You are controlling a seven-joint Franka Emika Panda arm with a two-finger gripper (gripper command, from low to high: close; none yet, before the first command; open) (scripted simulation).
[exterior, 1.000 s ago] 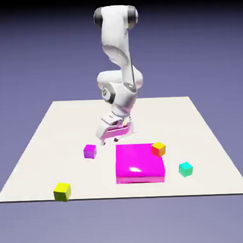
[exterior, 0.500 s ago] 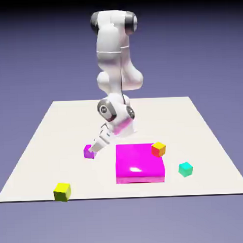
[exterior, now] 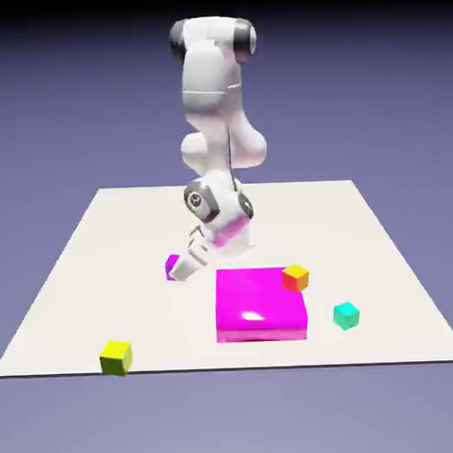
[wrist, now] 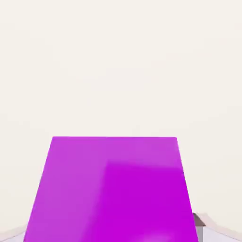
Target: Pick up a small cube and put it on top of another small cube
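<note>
The white desk point(exterior: 103, 271) fills the middle of the exterior view, a pale slab with a few coloured things spread over its near half. The robot arm point(exterior: 213, 129) stands at the far edge and bends down toward the left of centre, its hand ending low over the desk. A large flat magenta block point(exterior: 259, 304) lies near the middle, slightly to the exterior view's right. An orange cube point(exterior: 295, 278) sits at the far right corner of that block, touching or just over its edge; I cannot tell which. A teal cube point(exterior: 345, 315) rests on the desk just to the right of the block, apart from it. A yellow cube point(exterior: 115, 357) sits well apart from the rest, at the near left of the desk.

The gripper point(exterior: 181, 270) points down and to the left, and the small purple cube point(exterior: 172, 266) sits at its tip, just left of the flat block's far left corner. In the hand view the small purple cube point(wrist: 113, 189) fills the lower half, sitting between the fingers point(wrist: 199, 222), of which only a grey sliver shows at the right. The fingers are clamped on the cube's sides
</note>
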